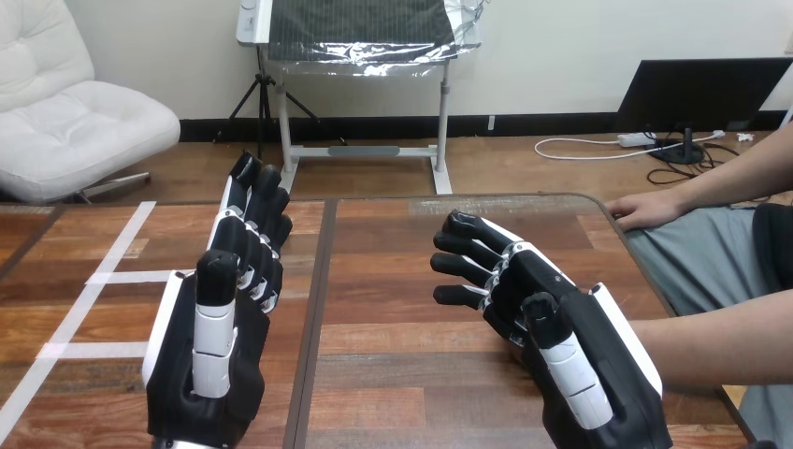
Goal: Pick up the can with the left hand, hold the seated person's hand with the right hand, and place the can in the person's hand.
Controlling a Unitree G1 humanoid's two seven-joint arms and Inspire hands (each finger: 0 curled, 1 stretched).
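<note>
Plainly, both robot hands are held over the wooden worktop (393,374), close to its near edge, and neither grips anything. The left hand (201,374) stands toward the near left corner, turned on edge with its palm facing the worktop's middle. Its fingers (252,234) are straight, packed side by side, and point toward the far edge, while its thumb (215,313) rises straight in front of them. The right hand (594,374) sits toward the near right corner, its white back shell turned to the right edge. Its fingers (468,265) are relaxed and fanned a little apart, aimed toward the middle and the far left, and its thumb rises straight at the hand's near side, pinching nothing. The two hands are well apart. A dark seam (313,309) runs from the far edge to the near edge between them, just beside the left hand.

The person's hand (645,208) rests flat, knuckles up, on their knee, just off the far right corner, well apart from the right hand. A forearm (729,346) of the person comes in over the right edge and passes behind the right hand's back shell. Its end is hidden there, so I cannot tell whether the two touch. Strips of white tape (122,277) cross the worktop's left part, beside the left hand.
</note>
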